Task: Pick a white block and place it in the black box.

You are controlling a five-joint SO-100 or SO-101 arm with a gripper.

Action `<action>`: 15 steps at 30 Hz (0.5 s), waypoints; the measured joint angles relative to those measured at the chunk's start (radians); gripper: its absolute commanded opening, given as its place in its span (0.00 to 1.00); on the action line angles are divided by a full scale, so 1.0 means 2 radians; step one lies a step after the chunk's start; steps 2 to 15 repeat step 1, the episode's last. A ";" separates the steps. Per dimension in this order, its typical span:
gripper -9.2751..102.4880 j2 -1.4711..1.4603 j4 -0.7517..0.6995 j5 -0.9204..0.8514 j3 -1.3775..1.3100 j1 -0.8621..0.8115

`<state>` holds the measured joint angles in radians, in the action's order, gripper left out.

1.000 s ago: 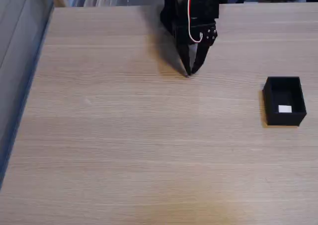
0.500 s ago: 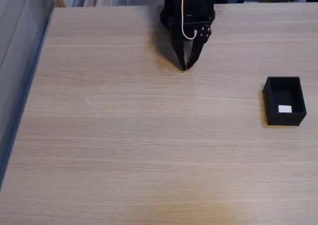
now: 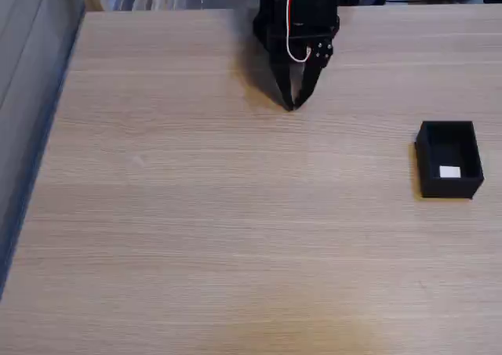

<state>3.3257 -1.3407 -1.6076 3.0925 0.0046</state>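
- The white block (image 3: 449, 172) lies inside the black box (image 3: 447, 186) at the worktop's (image 3: 235, 237) right side; placing looks done
- The gripper (image 3: 292, 106), closed and empty, hangs well apart; nothing seems left

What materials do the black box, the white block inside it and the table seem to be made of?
The black box: matte black with thin straight walls and no shine, perhaps card or plastic; the fixed view leaves it open.
The white block: plain smooth white, too small to tell the material.
The table: light wood or wood-look laminate, with fine grain lines running across it and a dull finish.
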 measured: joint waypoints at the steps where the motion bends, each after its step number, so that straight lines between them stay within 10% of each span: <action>1: 0.08 0.000 0.000 0.000 0.000 0.000; 15: 0.08 0.000 0.000 0.000 0.000 0.000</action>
